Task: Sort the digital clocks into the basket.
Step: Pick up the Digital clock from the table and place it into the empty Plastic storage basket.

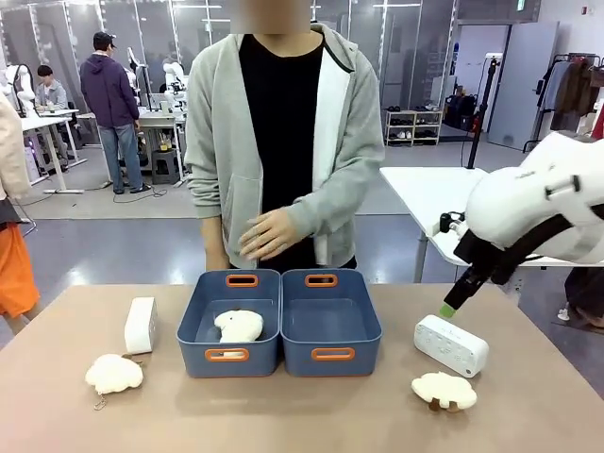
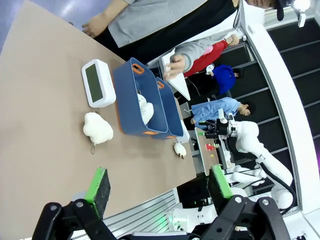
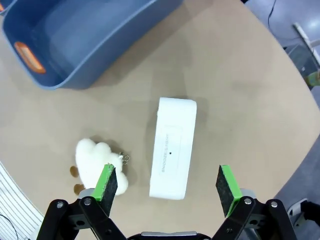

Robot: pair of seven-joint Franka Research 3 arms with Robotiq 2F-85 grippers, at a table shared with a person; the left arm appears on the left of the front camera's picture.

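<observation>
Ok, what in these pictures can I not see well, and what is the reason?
Front view: the left clock stands edge-on; its display faces away.
Right wrist view: print on the right clock is too small to read.
Same view: the top edge cuts off the basket.
Same view: a green finger pad covers part of the plush.

White clocks [image 3: 173, 147], cream plush pieces [image 1: 114, 374], slate-blue baskets [image 1: 364, 351] with orange-rimmed slots [image 1: 333, 354].

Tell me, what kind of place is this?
Probably a robot lab or workshop: a white robot arm hangs over the brown table, people work at white desks behind, and glass partitions line the big grey floor.
</observation>
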